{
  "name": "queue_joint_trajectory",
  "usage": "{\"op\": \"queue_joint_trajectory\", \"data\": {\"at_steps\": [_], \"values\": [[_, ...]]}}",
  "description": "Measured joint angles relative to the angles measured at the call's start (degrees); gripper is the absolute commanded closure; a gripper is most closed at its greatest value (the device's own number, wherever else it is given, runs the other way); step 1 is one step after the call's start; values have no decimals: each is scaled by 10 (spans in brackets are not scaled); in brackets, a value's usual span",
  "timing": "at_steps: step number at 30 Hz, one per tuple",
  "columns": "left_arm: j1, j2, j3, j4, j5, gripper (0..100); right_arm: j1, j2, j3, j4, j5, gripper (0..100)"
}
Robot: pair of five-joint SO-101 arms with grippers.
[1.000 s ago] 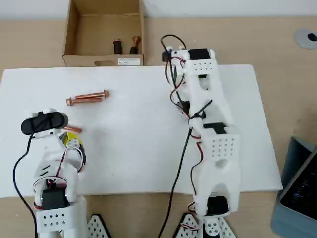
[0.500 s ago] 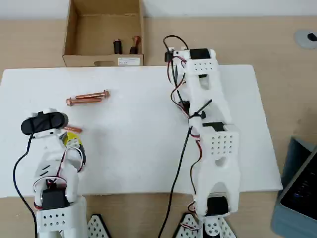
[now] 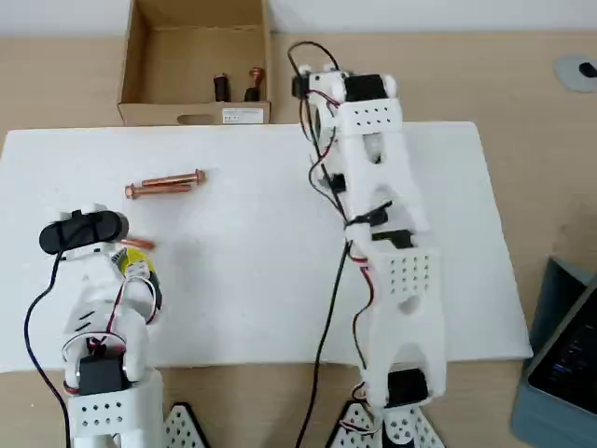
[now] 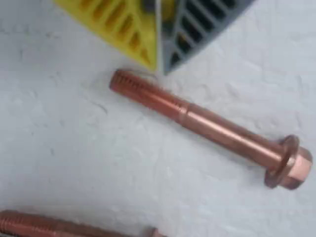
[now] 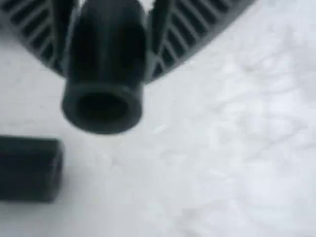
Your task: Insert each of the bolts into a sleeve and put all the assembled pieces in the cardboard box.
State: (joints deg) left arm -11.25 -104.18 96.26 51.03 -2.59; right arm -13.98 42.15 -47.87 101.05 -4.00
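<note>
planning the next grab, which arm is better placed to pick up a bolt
Left. The left gripper sits right beside the threaded end of a bolt and holds nothing. The right gripper is shut on a sleeve, so it can't take a bolt.

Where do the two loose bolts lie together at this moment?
In the high view, the two bolts lie side by side on the left part of the white mat, between the cardboard box and the left arm.
</note>
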Motion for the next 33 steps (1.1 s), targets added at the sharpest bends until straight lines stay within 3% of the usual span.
{"op": "queue_joint_trajectory", "data": {"at_steps": [6, 15, 21, 29, 33], "values": [[14, 0, 0, 0, 0, 998, 0, -120, 30, 0, 0, 988], [15, 0, 0, 3, 0, 997, 4, -391, 239, 0, 0, 989], [-1, 0, -17, 8, 25, 998, 51, -584, 382, 0, 0, 989], [-3, -1, -157, 184, 56, 998, 118, -791, 584, -40, 0, 989], [-3, 12, -217, 229, 78, 998, 149, -864, 687, -70, 0, 989]]}}
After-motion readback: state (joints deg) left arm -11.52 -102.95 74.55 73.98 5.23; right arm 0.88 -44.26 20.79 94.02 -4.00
